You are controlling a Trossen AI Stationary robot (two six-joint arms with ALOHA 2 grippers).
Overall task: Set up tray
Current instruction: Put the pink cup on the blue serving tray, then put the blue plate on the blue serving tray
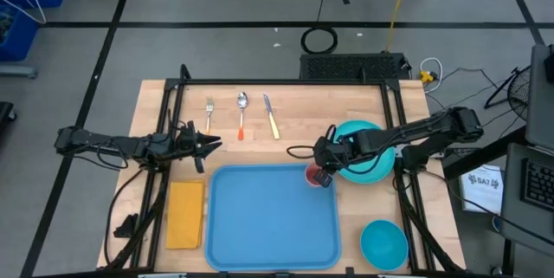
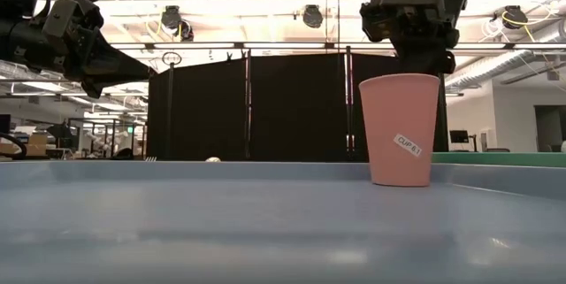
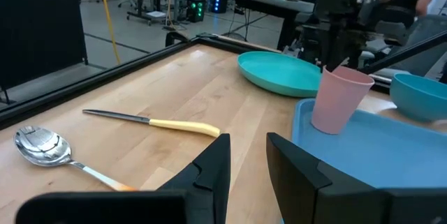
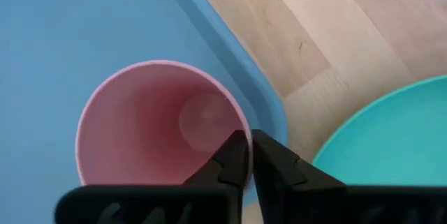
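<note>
1. The big flat light-blue plastic tray point(image 1: 260, 222) with the raised rim is lying at the front middle of the wooden table point(image 1: 286, 126).
2. A pink plastic cup point(image 1: 312, 174) is standing upright in the tray's far right corner.
3. The right gripper point(image 4: 250, 155) is hanging right over the cup's rim, and its two dark fingers are sitting almost together, with only a thin gap. They are not pinching the cup.
4. A round teal plate point(image 1: 374, 161) is lying just beside the tray, under the right arm.
5. A yellow-orange napkin point(image 1: 184, 214) is lying beside the tray's left edge.
6. The left gripper point(image 1: 210, 145) is waiting above the table's left side, fingers a little apart and holding nothing.
</note>
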